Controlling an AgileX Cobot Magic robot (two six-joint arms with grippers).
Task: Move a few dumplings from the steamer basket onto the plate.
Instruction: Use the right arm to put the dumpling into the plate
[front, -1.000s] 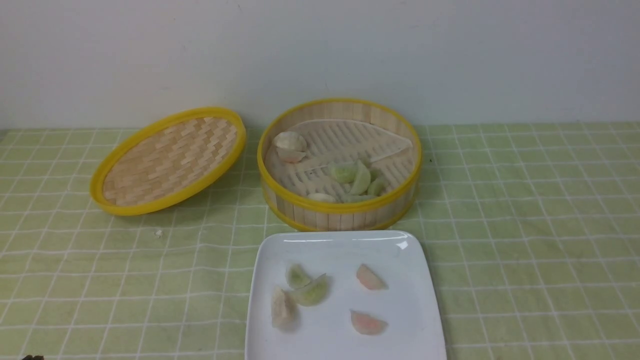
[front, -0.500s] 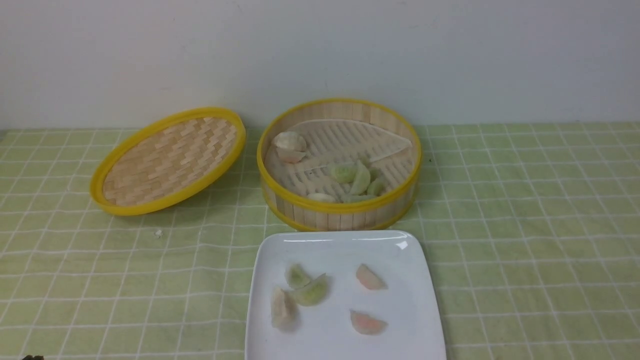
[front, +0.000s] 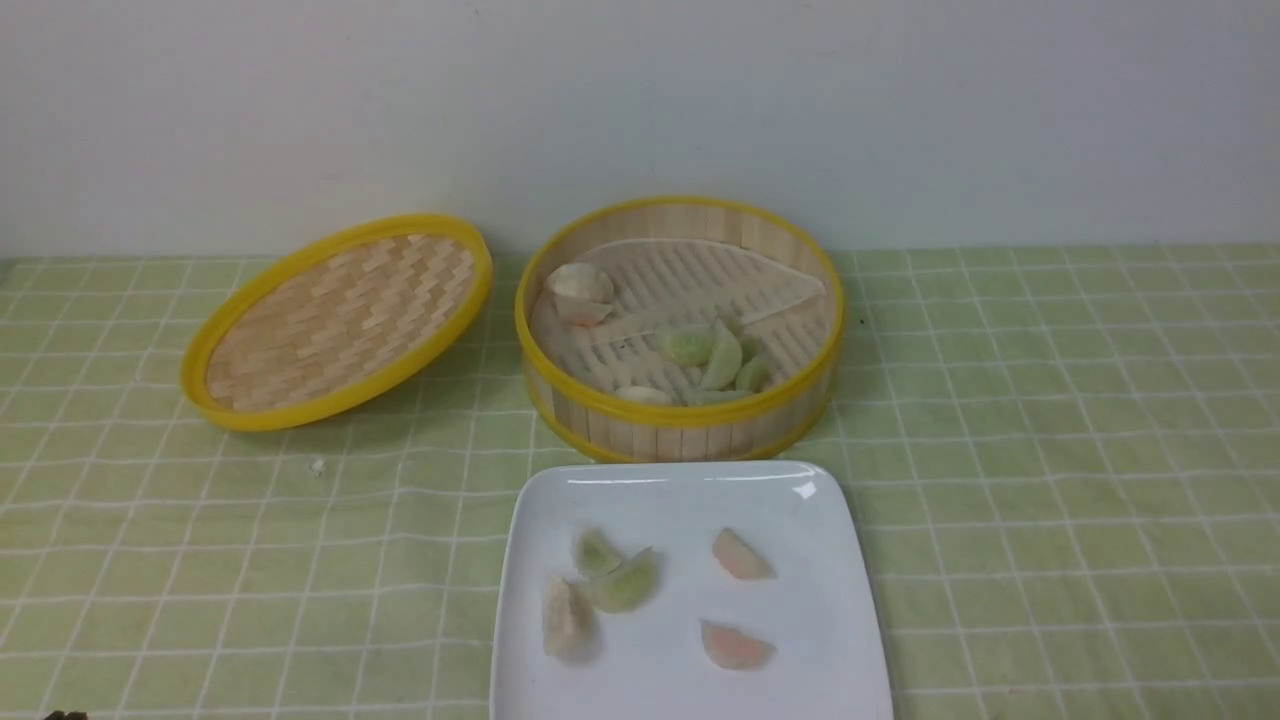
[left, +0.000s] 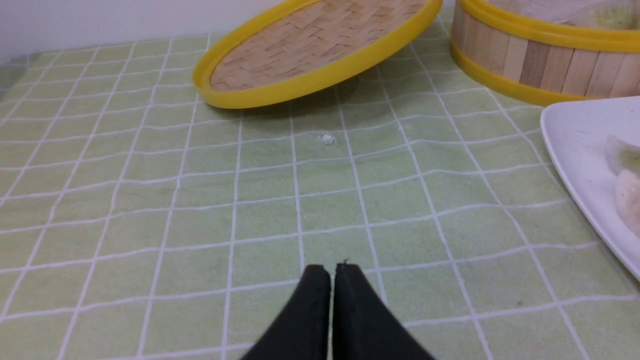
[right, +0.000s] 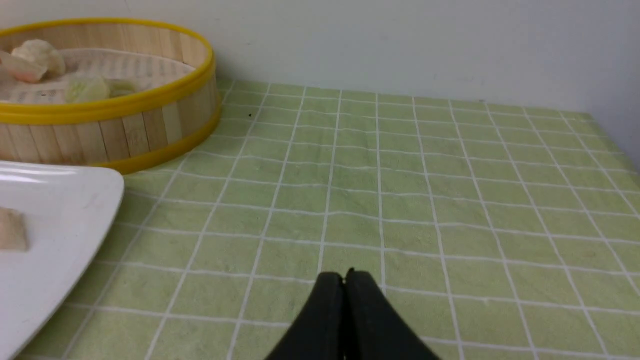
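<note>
Dumplings on the plate (front: 800, 590) ahead, between the grippers, lie unmoved over the last second, so the transfer looks finished; the left wrist view shows left fingers (left: 332, 272) pressed together, the right wrist view right fingers (right: 344, 280) likewise, both plateside.

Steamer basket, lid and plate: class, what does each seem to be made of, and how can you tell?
Steamer basket: matte bamboo or similar wood, judging by its pale grained strips.
Lid: probably woven bamboo with a satin finish, from its criss-cross strips.
Plate: glossy, perhaps ceramic or melamine; bright highlights show the gloss.
</note>
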